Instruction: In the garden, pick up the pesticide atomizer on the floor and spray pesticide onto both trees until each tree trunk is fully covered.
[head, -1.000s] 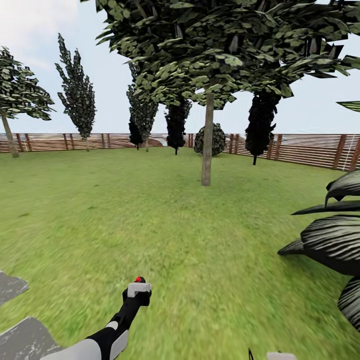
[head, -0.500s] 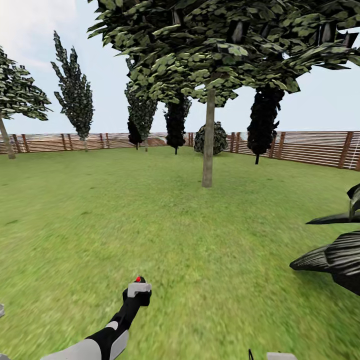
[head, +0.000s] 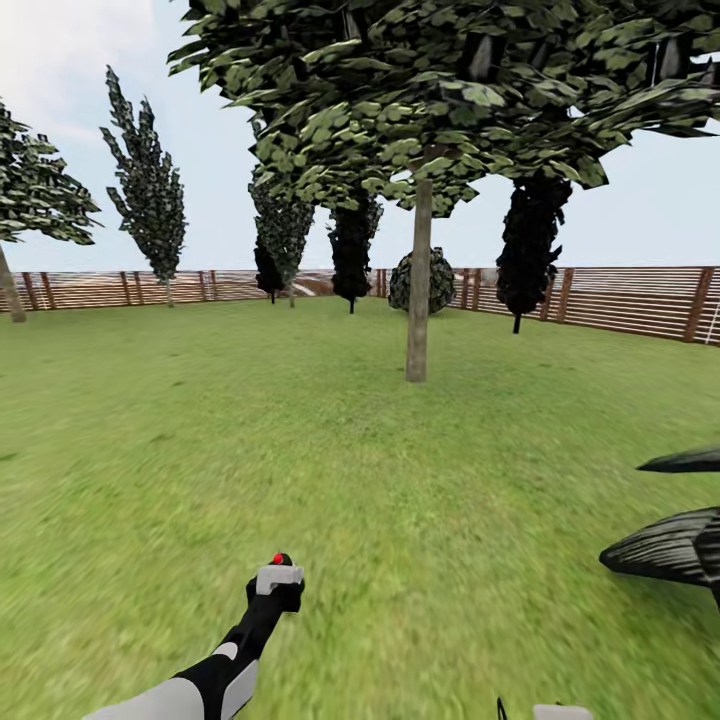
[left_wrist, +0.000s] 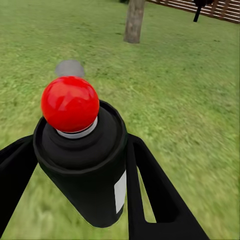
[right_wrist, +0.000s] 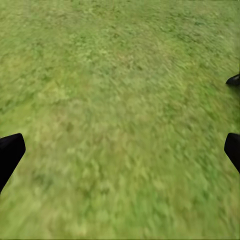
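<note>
— What is the left end effector (left_wrist: 80, 185) doing?
— It is clenched on the pesticide atomizer (left_wrist: 82, 165), a black finger (left_wrist: 155, 190) on either side of the dark body, the red dot (left_wrist: 70, 103) on top.

— And the right end effector (right_wrist: 120, 150)?
— Released: its two black fingertips (right_wrist: 10, 152) stand wide apart over bare lawn (right_wrist: 120, 100).

— Where is the atomizer from the head camera?
— Held up above the lawn near the lower edge (head: 278, 578), red head uppermost.

— What lies beyond?
— A tree (head: 430, 90) straight ahead, its tree trunk (head: 418, 290) well apart from the atomizer, then the slatted fence (head: 620, 298)
</note>
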